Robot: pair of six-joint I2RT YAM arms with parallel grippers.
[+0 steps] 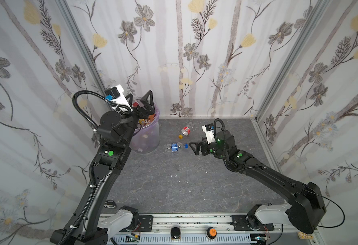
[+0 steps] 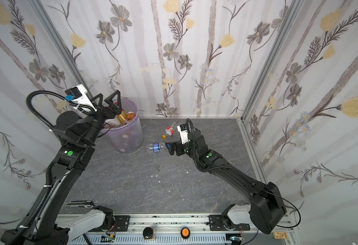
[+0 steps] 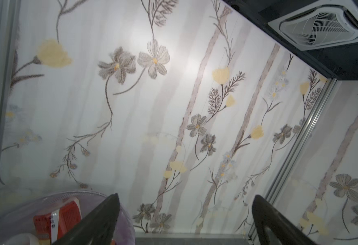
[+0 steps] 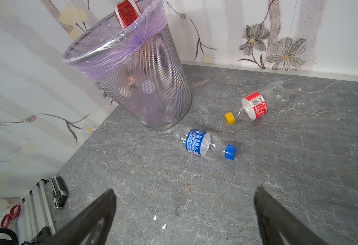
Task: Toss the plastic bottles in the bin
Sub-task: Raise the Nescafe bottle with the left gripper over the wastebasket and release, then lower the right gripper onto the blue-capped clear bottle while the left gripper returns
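The bin (image 1: pixel 147 137) (image 2: pixel 131 137) (image 4: pixel 131 70), a mesh basket lined with a pale purple bag, stands at the back left and holds several plastic bottles (image 2: pixel 127 117). A red-and-white packet (image 4: pixel 127 12) (image 3: pixel 57 218) pokes above the rim. My left gripper (image 1: pixel 140 97) (image 2: pixel 108 95) (image 3: pixel 186 196) hangs open and empty over the bin's mouth. Two bottles lie on the table right of the bin: a clear blue-labelled one with a blue cap (image 1: pixel 174 147) (image 2: pixel 156 147) (image 4: pixel 202 144) and a red-labelled one with a yellow cap (image 1: pixel 185 130) (image 2: pixel 169 130) (image 4: pixel 255 106). My right gripper (image 1: pixel 192 148) (image 2: pixel 170 149) (image 4: pixel 185 189) is open, just short of the blue cap.
Flowered walls close in the back and both sides. Small white scraps (image 1: pixel 175 176) lie mid-table. A black device (image 4: pixel 58 192) and red-handled scissors (image 4: pixel 10 214) sit at the front left by the rail. A black knob (image 1: pixel 175 232) and an orange button (image 1: pixel 211 231) are on the front rail.
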